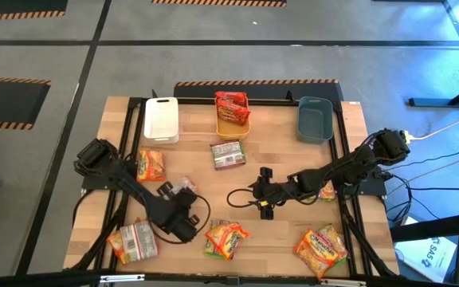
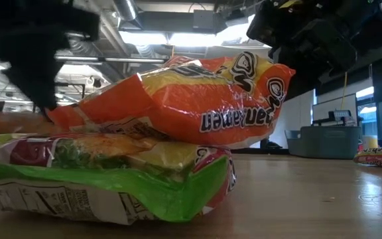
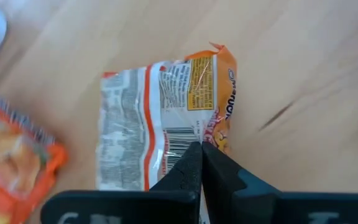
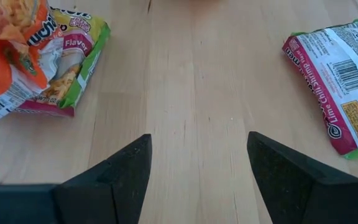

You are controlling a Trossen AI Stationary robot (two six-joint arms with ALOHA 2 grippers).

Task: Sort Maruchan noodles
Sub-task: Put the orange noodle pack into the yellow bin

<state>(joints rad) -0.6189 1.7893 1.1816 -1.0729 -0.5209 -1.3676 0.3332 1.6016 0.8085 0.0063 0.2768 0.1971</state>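
Two red packets are sitting in the far orange bin [image 1: 233,126]; the rest are lying on the desk [image 1: 293,231]. The left gripper [image 3: 201,163] is pinching shut, maybe on the silvery packet [image 3: 160,118]. The right gripper [image 4: 199,163] is hanging with fingers apart.

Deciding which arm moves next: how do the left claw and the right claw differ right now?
The left claw is shut, its fingers pinching the edge of a back-up noodle packet; the right claw is open and holds nothing. The left claw sits at the table's front left by that packet; the right claw hovers over bare wood near the table's middle. Both point down at the tabletop.
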